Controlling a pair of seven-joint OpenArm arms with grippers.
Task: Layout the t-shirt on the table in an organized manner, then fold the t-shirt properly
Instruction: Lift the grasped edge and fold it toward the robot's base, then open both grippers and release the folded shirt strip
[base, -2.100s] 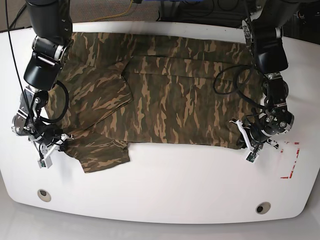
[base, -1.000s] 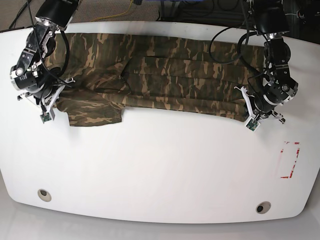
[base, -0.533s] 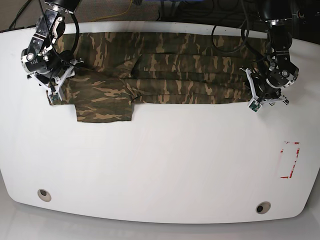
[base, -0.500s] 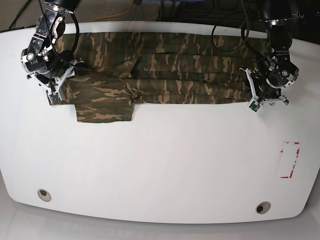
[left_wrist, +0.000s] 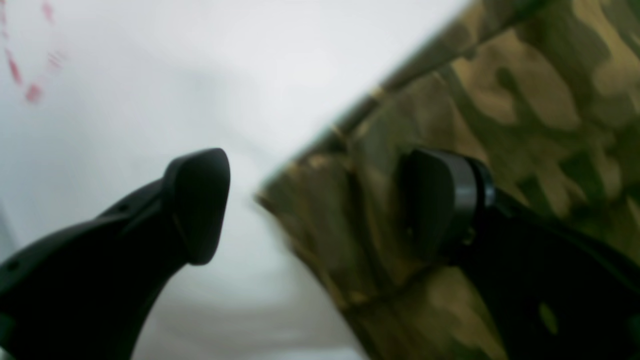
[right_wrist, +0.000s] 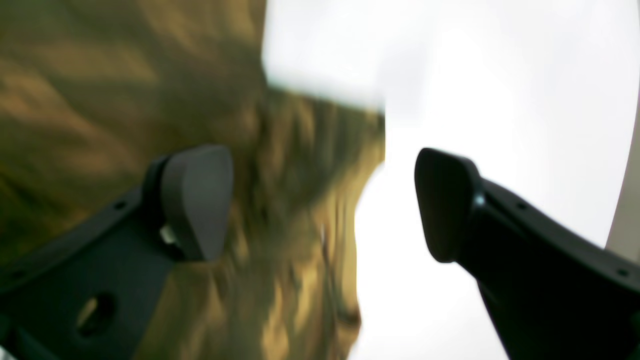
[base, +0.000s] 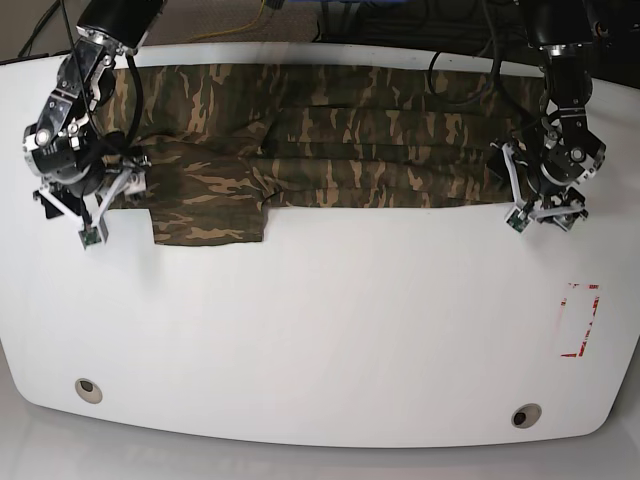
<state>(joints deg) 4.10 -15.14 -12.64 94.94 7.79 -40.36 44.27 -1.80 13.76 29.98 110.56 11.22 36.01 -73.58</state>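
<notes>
Shirt (base: 330, 150) folded into a long band across the far side of the table (base: 330, 340), one sleeve jutting toward the near edge. Left gripper (left_wrist: 320, 200) spread wide over the band's corner, nothing clamped. Right gripper (right_wrist: 320, 200) likewise wide, straddling the sleeve-end edge, holding nothing. Red rectangle (base: 580, 320) well apart from the cloth.

Both grippers have let go: the left gripper (left_wrist: 315, 205) and right gripper (right_wrist: 320, 205) now stand with jaws apart over the shirt's (base: 330, 140) end edges. The shirt, spread wide earlier, now lies folded into a narrow band along the table's (base: 330, 340) far edge.
</notes>
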